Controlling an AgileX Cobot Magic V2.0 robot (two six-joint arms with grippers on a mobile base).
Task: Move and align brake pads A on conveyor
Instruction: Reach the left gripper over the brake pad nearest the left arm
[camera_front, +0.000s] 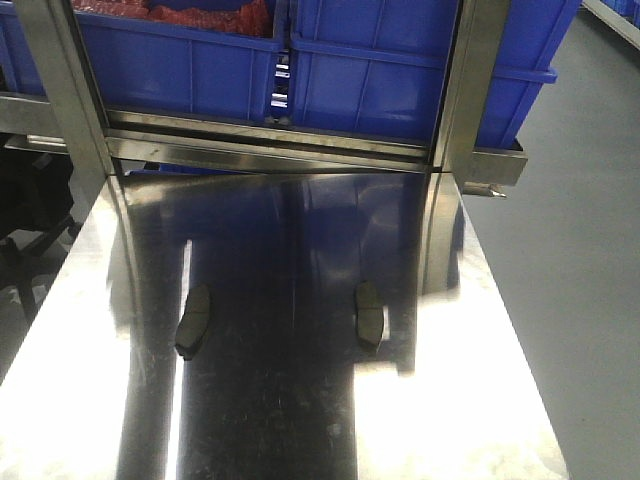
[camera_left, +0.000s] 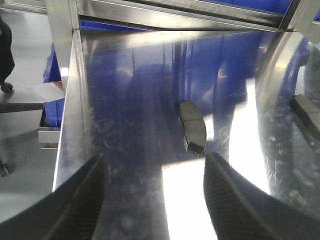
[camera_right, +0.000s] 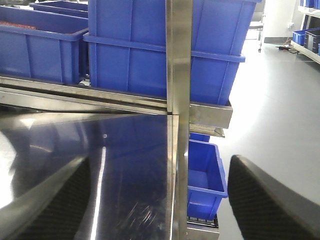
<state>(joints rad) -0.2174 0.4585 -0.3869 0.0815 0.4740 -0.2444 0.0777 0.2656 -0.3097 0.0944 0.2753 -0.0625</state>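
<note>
Left brake pad (camera_front: 194, 321), right brake pad (camera_front: 369, 314) flat on steel table (camera_front: 480, 400), well apart. Right brake pad cut off at left wrist view's edge. Grooves lost in glare. Left gripper (camera_left: 154, 165), right gripper (camera_right: 160, 167): fingers apart, empty.

The setting was a factory workshop or parts-handling area. The reference item was a polished stainless-steel table (camera_front: 480, 400). Behind the table, large blue plastic bins (camera_front: 400, 70) stood on a steel shelf (camera_front: 270, 150) between steel uprights (camera_right: 178, 55). Below the table's right edge sat another blue bin (camera_right: 205, 175). Right of the table, a smooth grey floor (camera_right: 280, 110) extended to distant racks (camera_right: 309, 35). Two brake pads (camera_front: 194, 322) lay on the table.
</note>
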